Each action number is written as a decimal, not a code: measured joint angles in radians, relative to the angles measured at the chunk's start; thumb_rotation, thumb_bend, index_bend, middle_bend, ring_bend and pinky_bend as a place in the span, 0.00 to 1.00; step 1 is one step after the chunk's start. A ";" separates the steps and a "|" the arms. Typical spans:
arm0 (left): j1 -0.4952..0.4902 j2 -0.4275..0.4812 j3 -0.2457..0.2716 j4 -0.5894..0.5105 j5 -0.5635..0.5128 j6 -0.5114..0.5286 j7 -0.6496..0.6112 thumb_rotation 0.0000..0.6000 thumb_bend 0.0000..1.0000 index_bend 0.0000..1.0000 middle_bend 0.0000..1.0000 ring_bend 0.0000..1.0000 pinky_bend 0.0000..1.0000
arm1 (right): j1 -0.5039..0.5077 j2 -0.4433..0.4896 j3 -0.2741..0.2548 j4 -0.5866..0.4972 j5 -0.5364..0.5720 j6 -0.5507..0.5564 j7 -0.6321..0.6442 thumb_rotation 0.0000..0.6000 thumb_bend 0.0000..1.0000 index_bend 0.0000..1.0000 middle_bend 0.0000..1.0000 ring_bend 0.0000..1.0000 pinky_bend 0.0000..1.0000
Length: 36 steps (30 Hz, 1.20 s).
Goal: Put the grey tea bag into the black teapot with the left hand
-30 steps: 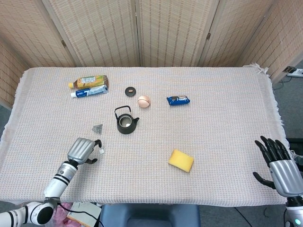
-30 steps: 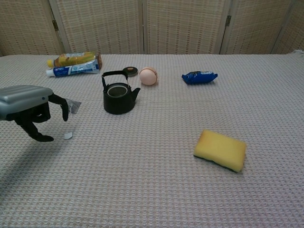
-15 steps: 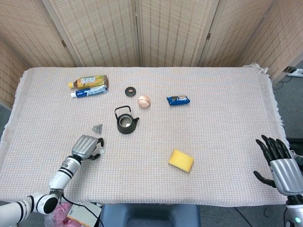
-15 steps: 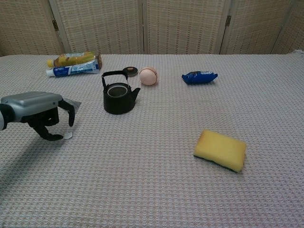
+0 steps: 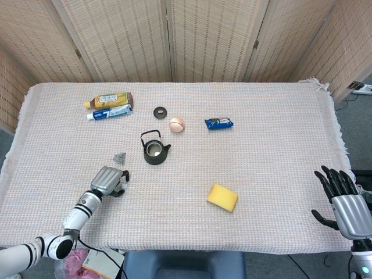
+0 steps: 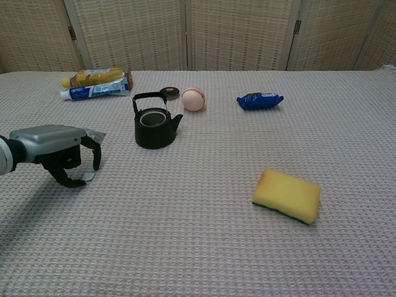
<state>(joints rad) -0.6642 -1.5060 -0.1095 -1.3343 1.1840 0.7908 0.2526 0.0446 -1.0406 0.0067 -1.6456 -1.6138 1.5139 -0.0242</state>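
Woven screens stand behind a table [image 5: 261,174] covered in pale waffle cloth. On its left side the left hand [image 5: 108,181] lies low over the cloth, fingers curled down around the small white tag [image 6: 88,177]; whether they pinch it I cannot tell. Just beyond the hand lies the grey tea bag [image 5: 120,157], on the cloth beside the teapot [image 5: 154,149], which stands upright and lidless. Its lid [image 5: 160,111] lies farther back, near a ball [image 5: 176,124]. A bottle [image 5: 109,100] and a tube [image 5: 109,113] lie side by side at the back left, a blue packet [image 5: 219,122] right of the ball, a sponge [image 5: 222,197] towards the front. The right hand [image 5: 343,200] hangs off the table's right edge, fingers spread, holding nothing
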 measured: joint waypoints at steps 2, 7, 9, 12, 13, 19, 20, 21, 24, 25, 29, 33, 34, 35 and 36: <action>-0.002 -0.002 0.002 0.009 0.001 -0.001 -0.008 1.00 0.33 0.48 1.00 0.99 1.00 | 0.001 0.000 0.000 -0.001 0.000 -0.002 -0.001 1.00 0.12 0.00 0.00 0.00 0.00; -0.006 -0.005 0.008 0.026 0.004 -0.005 -0.030 1.00 0.33 0.51 1.00 0.99 1.00 | 0.002 0.000 0.001 -0.001 0.002 -0.003 -0.002 1.00 0.12 0.00 0.00 0.00 0.00; -0.007 -0.005 0.011 0.032 0.005 -0.009 -0.039 1.00 0.33 0.52 1.00 0.99 1.00 | 0.002 -0.001 0.001 -0.002 0.003 -0.004 -0.003 1.00 0.12 0.00 0.00 0.00 0.00; -0.008 -0.011 0.015 0.046 0.007 -0.010 -0.050 1.00 0.33 0.53 1.00 0.99 1.00 | 0.002 -0.002 0.001 -0.002 0.003 -0.004 -0.006 1.00 0.12 0.00 0.00 0.00 0.00; -0.009 -0.013 0.016 0.049 0.008 -0.011 -0.054 1.00 0.33 0.54 1.00 0.99 1.00 | 0.002 -0.002 0.001 -0.002 0.003 -0.004 -0.007 1.00 0.12 0.00 0.00 0.00 0.00; -0.014 -0.022 0.021 0.071 0.017 -0.013 -0.076 1.00 0.33 0.54 1.00 0.99 1.00 | 0.004 -0.003 0.001 -0.004 0.004 -0.006 -0.011 1.00 0.12 0.00 0.00 0.00 0.00; -0.014 -0.023 0.022 0.075 0.018 -0.012 -0.078 1.00 0.33 0.54 1.00 0.99 1.00 | 0.004 -0.003 0.001 -0.004 0.004 -0.007 -0.012 1.00 0.12 0.00 0.00 0.00 0.00; -0.015 -0.024 0.022 0.078 0.019 -0.012 -0.080 1.00 0.33 0.54 1.00 0.99 1.00 | 0.004 -0.003 0.001 -0.004 0.004 -0.007 -0.012 1.00 0.12 0.00 0.00 0.00 0.00; -0.015 -0.027 0.024 0.085 0.022 -0.011 -0.090 1.00 0.34 0.55 1.00 0.99 1.00 | 0.005 -0.004 0.001 -0.004 0.005 -0.008 -0.013 1.00 0.12 0.00 0.00 0.00 0.00; -0.015 -0.028 0.024 0.087 0.024 -0.011 -0.093 1.00 0.35 0.56 1.00 0.99 1.00 | 0.006 -0.004 0.001 -0.004 0.005 -0.009 -0.014 1.00 0.12 0.00 0.00 0.00 0.00; -0.015 -0.031 0.027 0.096 0.038 -0.008 -0.118 1.00 0.37 0.58 1.00 0.99 1.00 | 0.007 -0.004 0.001 -0.004 0.006 -0.011 -0.016 1.00 0.12 0.00 0.00 0.00 0.00; -0.014 -0.030 0.029 0.099 0.057 0.004 -0.138 1.00 0.38 0.60 1.00 0.98 1.00 | 0.006 -0.005 0.001 -0.004 0.005 -0.009 -0.016 1.00 0.12 0.00 0.00 0.00 0.00; -0.013 -0.030 0.030 0.099 0.060 0.007 -0.141 1.00 0.38 0.60 1.00 0.98 1.00 | 0.006 -0.005 0.001 -0.004 0.004 -0.009 -0.016 1.00 0.12 0.00 0.00 0.00 0.00; -0.013 -0.030 0.031 0.099 0.062 0.008 -0.143 1.00 0.38 0.61 1.00 0.98 1.00 | 0.006 -0.005 0.001 -0.004 0.003 -0.008 -0.017 1.00 0.12 0.00 0.00 0.00 0.00; -0.013 -0.029 0.031 0.098 0.062 0.009 -0.144 1.00 0.38 0.61 1.00 0.99 1.00 | 0.006 -0.005 0.001 -0.003 0.003 -0.007 -0.017 1.00 0.12 0.00 0.00 0.00 0.00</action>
<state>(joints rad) -0.6768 -1.5354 -0.0786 -1.2358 1.2465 0.7999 0.1085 0.0508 -1.0455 0.0077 -1.6490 -1.6112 1.5068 -0.0412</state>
